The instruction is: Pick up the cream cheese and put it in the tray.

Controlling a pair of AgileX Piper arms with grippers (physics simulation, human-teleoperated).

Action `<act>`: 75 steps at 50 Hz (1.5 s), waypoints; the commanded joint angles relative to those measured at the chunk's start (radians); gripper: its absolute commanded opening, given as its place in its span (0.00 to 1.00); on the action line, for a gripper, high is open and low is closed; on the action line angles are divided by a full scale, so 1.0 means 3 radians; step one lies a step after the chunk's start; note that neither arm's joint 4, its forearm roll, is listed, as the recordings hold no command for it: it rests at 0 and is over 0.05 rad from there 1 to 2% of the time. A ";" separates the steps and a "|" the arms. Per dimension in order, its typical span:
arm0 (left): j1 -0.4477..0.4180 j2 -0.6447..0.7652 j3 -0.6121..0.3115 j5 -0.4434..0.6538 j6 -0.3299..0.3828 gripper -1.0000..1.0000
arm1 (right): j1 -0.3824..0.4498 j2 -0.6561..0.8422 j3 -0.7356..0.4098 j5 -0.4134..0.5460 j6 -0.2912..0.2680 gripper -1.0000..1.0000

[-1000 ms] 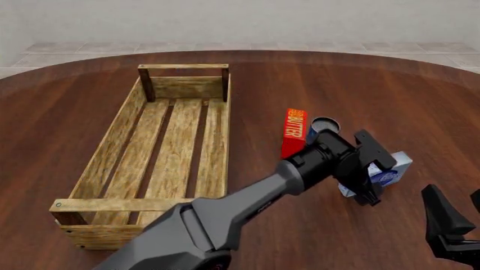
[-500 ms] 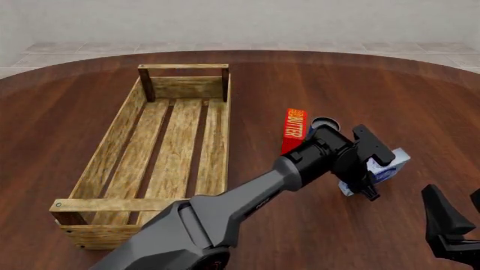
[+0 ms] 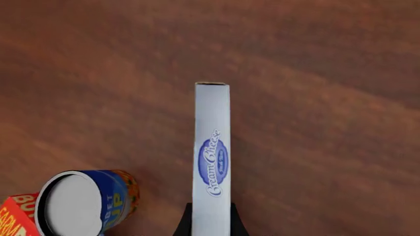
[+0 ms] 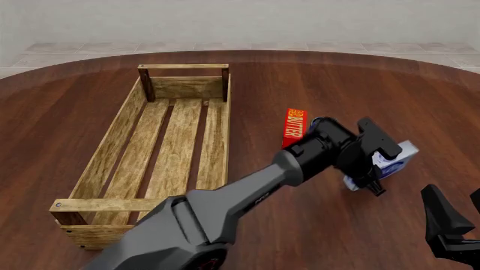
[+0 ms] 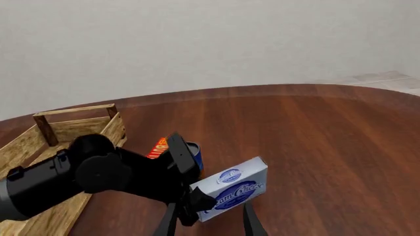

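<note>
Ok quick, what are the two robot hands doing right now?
Left gripper: closed on the cream cheese.
Right gripper: open, holding nothing.

Left gripper [image 4: 377, 167] fingers clamp the cream cheese [image 4: 395, 159] beside the butter box [image 4: 295, 127]

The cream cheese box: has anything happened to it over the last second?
The left gripper, shut on the cream cheese, has lifted it slightly and carried it a bit to the right. The butter box, the can, the tray and the right gripper stayed put.
</note>
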 commanded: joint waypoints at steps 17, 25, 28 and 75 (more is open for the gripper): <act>-0.0042 -0.1186 0.1921 -0.1084 0.0141 0.00 | 0.0007 -0.0054 0.0000 0.0029 -0.0013 1.00; -0.0097 -0.1539 0.2556 -0.1462 0.0131 0.00 | 0.0006 -0.0059 -0.0001 0.0032 -0.0014 1.00; -0.0087 -0.1619 0.2680 -0.1526 0.0139 0.00 | 0.0010 -0.0055 0.0000 0.0030 -0.0013 1.00; 0.0069 -0.2656 0.4051 -0.2156 0.0039 0.00 | 0.0034 -0.0093 -0.0001 0.0048 -0.0039 1.00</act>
